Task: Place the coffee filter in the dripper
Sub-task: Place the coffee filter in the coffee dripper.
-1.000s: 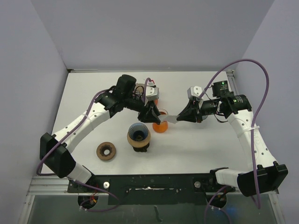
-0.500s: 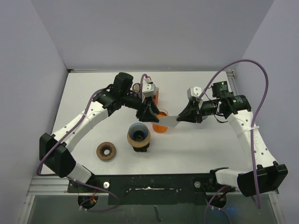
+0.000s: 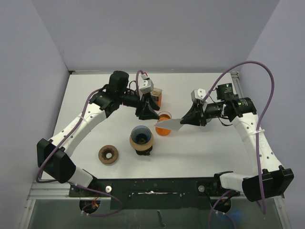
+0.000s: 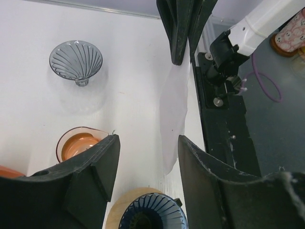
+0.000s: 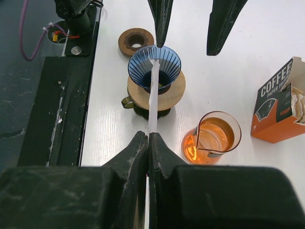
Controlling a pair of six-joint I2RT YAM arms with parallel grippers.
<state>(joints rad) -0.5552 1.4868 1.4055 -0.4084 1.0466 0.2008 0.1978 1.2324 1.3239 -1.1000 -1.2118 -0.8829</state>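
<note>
filter (image 5: 152, 102) edge-on from right wrist, broadside from left

the right gripper (image 3: 183, 120) pinches a white coffee filter (image 3: 167, 125), which reaches over an orange glass carafe (image 3: 162, 131) (partly hidden). the blue dripper (image 3: 141, 135) stands just beside it. the left gripper (image 3: 148, 114) hovers behind, seemingly clear of the filter.

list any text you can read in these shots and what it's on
"COFFEE": white capitals on the orange box, right wrist view.
"100P": lower on the same box.
Small line under "COFFEE": too blurred to read.
Top and left wrist views: nothing legible.
</note>
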